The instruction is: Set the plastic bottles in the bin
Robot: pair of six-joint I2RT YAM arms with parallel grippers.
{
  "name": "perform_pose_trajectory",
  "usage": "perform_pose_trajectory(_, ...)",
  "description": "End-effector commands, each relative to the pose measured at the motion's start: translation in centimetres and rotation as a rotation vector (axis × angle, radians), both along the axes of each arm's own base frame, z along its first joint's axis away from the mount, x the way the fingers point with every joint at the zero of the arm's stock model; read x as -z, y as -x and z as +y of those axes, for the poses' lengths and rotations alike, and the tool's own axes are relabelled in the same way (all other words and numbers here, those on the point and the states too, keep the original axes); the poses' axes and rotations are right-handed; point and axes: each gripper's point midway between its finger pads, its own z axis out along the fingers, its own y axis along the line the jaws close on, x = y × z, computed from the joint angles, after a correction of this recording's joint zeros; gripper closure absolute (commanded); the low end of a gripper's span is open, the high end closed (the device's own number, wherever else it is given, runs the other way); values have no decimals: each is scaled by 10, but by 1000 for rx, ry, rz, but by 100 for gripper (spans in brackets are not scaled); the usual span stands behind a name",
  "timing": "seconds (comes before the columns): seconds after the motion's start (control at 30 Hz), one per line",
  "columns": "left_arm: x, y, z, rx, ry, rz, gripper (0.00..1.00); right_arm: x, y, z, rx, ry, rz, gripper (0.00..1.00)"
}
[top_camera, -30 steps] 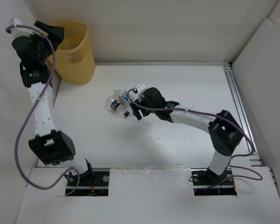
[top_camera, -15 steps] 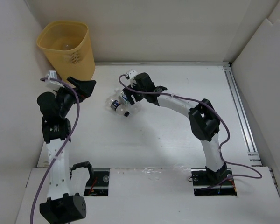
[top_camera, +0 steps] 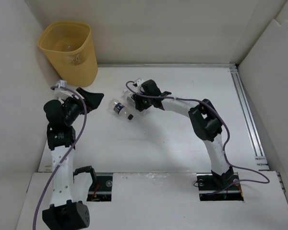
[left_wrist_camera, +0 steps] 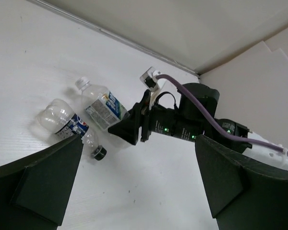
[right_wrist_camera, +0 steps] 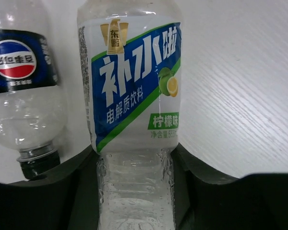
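Two plastic bottles lie side by side mid-table. One is clear with a blue, white and green label and a white cap. My right gripper is shut on its lower body, a finger pressed to each side; from above, this gripper is at the bottle. The other bottle has a dark Pepsi label and a black cap and lies free at its left. My left gripper hangs open and empty left of both. The yellow-orange bin stands at the back left.
White walls close the table in at the back and on both sides. A metal rail runs along the right edge. A purple cable trails from the right arm's wrist. The bin's left wall is close behind my left arm.
My left arm has swung down from over the bin to high above the table left of the bottles. My right gripper has pushed onto the blue-and-green-labelled bottle and closed on it.
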Motion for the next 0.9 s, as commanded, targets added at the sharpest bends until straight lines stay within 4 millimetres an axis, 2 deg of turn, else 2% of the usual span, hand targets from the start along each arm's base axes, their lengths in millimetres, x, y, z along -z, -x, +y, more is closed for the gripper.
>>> perform_pose_trajectory(0.0, -6, 3, -8, 65, -25, -56, 0, -15, -15, -27, 69, -25, -12, 58)
perform_pose_trajectory(0.03, -1, 2, -10, 77, -22, -51, 0, -19, -21, -39, 103, -29, -14, 73)
perform_pose_trajectory(0.07, -5, 3, -12, 93, -13, -61, 0, -19, -17, -47, 123, -33, 2, 82)
perform_pose_trajectory(0.1, 1, 2, -15, 113, 0, -50, 0, -40, -19, -52, 141, -64, -25, 88)
perform_pose_trajectory(0.13, -1, 1, -19, 154, 0, -63, 0, -49, -18, -55, 137, -84, -34, 93)
perform_pose_trajectory(0.17, 1, 1, -27, 178, 16, -47, 0, -50, -15, -64, 151, -97, -24, 96)
perform_pose_trajectory(0.2, 4, 1, -34, 206, 12, -41, 0, -80, -12, -63, 148, -148, -62, 96)
perform_pose_trajectory(0.23, -7, -6, -35, 177, -9, -68, 0, -91, -11, -68, 149, -167, -79, 96)
perform_pose_trajectory(0.27, -7, -6, -67, 257, -5, -38, 0, -118, 9, -68, 120, -265, -79, 96)
perform_pose_trajectory(0.3, -7, -6, -67, 258, -5, -38, 0, -122, 7, -67, 118, -277, -96, 96)
perform_pose_trajectory(0.33, -6, -7, -74, 269, 5, -29, 0, -151, 13, -72, 109, -333, -135, 98)
perform_pose_trajectory(0.37, -16, -11, -78, 262, 20, -44, 0, -162, 20, -70, 87, -370, -144, 98)
perform_pose_trajectory(0.4, -14, -10, -94, 312, 22, -33, 0, -184, 33, -70, 38, -447, -166, 98)
perform_pose_trajectory(0.47, -24, -11, -111, 354, 32, -48, 0, -201, 46, -70, -12, -504, -190, 98)
perform_pose_trajectory(0.53, -25, -10, -141, 432, 16, -50, 0, -211, 68, -64, -99, -572, -185, 98)
perform_pose_trajectory(0.57, -28, -11, -147, 434, 15, -55, 0, -227, 79, -64, -134, -609, -204, 98)
perform_pose_trajectory(0.6, -34, -16, -151, 414, 5, -71, 0, -233, 93, -60, -200, -643, -196, 96)
perform_pose_trajectory(0.63, -30, -16, -161, 431, 4, -62, 0, -230, 102, -60, -214, -664, -174, 94)
perform_pose_trajectory(0.67, -39, -15, -164, 429, 22, -78, 0, -249, 109, -62, -236, -699, -218, 94)
perform_pose_trajectory(0.73, -48, -18, -170, 457, 61, -107, 0, -259, 121, -61, -265, -714, -238, 94)
perform_pose_trajectory(0.77, -50, -18, -171, 456, 96, -103, 0, -260, 132, -55, -290, -719, -232, 94)
perform_pose_trajectory(0.87, -61, -16, -178, 479, 135, -143, 0, -267, 148, -53, -324, -727, -250, 94)
